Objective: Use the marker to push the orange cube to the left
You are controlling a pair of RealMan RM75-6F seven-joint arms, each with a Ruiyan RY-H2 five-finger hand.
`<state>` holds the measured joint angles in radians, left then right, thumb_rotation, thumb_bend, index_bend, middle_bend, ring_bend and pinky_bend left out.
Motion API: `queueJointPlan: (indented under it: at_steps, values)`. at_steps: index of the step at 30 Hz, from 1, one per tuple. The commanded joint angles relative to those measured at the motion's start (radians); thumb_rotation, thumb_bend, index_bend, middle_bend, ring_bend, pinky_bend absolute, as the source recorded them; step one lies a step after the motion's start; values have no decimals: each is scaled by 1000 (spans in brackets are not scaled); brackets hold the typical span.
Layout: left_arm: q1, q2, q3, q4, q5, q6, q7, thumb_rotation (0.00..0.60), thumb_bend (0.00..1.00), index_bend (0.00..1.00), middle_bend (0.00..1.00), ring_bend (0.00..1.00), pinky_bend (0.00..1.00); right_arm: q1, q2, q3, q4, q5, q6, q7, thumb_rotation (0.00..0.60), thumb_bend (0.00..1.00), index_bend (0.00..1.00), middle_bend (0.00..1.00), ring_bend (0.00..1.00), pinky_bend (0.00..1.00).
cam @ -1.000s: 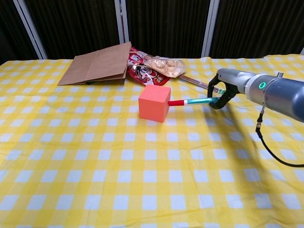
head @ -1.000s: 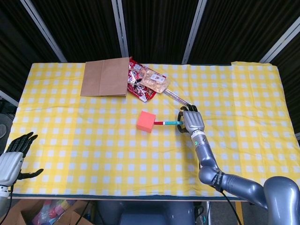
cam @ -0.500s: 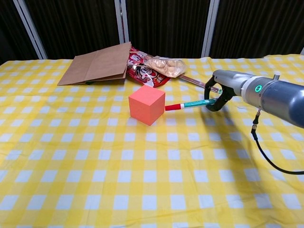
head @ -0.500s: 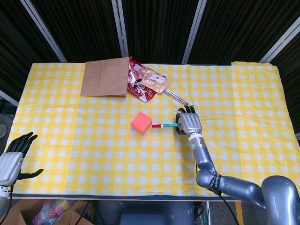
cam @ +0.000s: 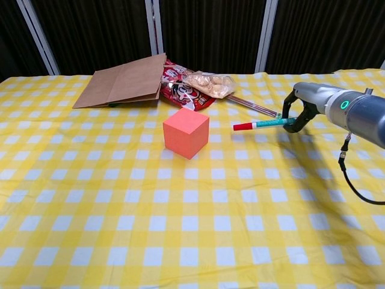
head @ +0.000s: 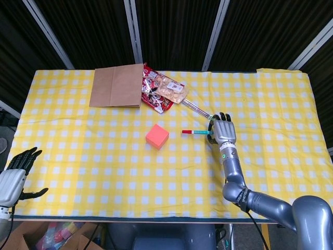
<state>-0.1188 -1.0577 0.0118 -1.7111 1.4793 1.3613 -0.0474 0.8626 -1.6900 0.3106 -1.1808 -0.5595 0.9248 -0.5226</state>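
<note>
Pulled back right – right hand (cam: 301,111) grasping marker (cam: 260,124), red tip clear of orange cube (cam: 186,132); no legible writing.

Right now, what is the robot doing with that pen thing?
The robot's right hand holds a marker with its red tip pointing at the orange cube. The tip is not touching the cube; there is a gap of yellow checked tablecloth between them. The left hand rests open at the table's near left edge, holding nothing. A brown paper bag and snack packets lie behind the cube.
</note>
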Motion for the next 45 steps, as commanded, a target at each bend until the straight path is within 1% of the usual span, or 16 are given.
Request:
queueJointPlan:
  at_steps: [1, 5, 10, 17, 37, 41, 45]
  values:
    - [-1, -1, 0, -1, -2, -3, 2, 600, 0, 0, 0, 0, 49, 2, 4, 4, 7, -12, -13, 12, 600, 484, 648, 202, 0, 0]
    - [-2, 1, 1, -4, -6, -9, 7, 600, 0, 0, 0, 0, 49, 7, 4, 6, 7, -34, -31, 28, 600, 485, 648, 204, 0, 0]
    - [-3, 1, 0, -8, -10, -11, 11, 600, 0, 0, 0, 0, 49, 20, 10, 7, -4, -60, -81, 54, 600, 487, 648, 204, 0, 0]
    - [-3, 2, 2, -10, -8, -12, 7, 600, 0, 0, 0, 0, 49, 38, -2, 19, -26, -74, -100, 85, 600, 494, 648, 205, 0, 0]
    - [-3, 6, 6, -11, 1, -10, -3, 600, 0, 0, 0, 0, 50, 54, -35, -27, -173, -134, -44, 77, 600, 499, 648, 205, 0, 0]
    - [-3, 7, 6, -12, -1, -11, -5, 600, 0, 0, 0, 0, 49, 57, -39, -35, -178, -130, -27, 57, 600, 500, 648, 205, 0, 0]
    - [-3, 8, 7, -13, 1, -11, -9, 600, 0, 0, 0, 0, 49, 58, -42, -39, -155, -86, -7, 23, 600, 501, 648, 205, 0, 0]
